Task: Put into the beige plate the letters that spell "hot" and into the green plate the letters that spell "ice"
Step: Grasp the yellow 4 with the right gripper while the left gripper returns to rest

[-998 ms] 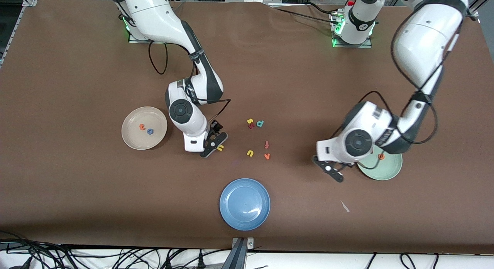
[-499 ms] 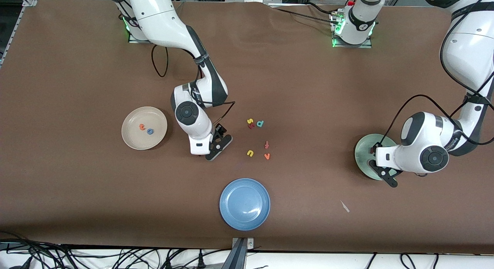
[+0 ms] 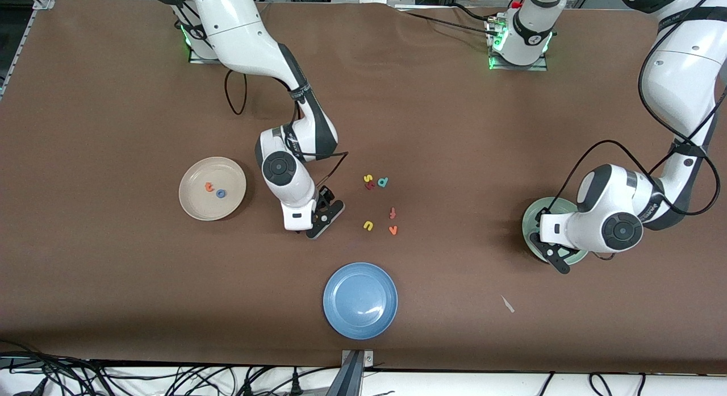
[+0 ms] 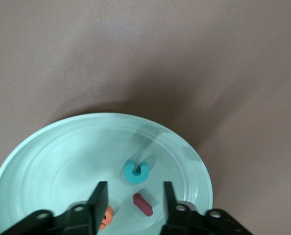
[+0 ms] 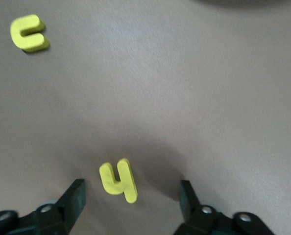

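While the blue plate (image 3: 360,300) lies nearest the camera, the left gripper (image 4: 132,203) hangs over the green plate (image 3: 531,224) with fingers parted, gripping nothing — teal "c" (image 4: 136,171), dark red "i" (image 4: 143,204) and orange "e" (image 4: 104,218) lie inside. The right gripper (image 5: 131,199) straddles the yellow "h" (image 5: 118,180) on the table, jaws spread, not touching it. Farther off, toward the right arm's end, the beige plate (image 3: 193,205) holds the orange "t" (image 3: 209,186) and blue "o" (image 3: 221,194).

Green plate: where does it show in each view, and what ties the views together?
Front view: green plate at the left arm's end of the table, mostly covered by that arm's hand.
Left wrist view: fills the lower part, rim in sight, letters lying in it.
Right wrist view: not in it; the right gripper is open astride the yellow h.
Shared landmark: the open left gripper over the plate.
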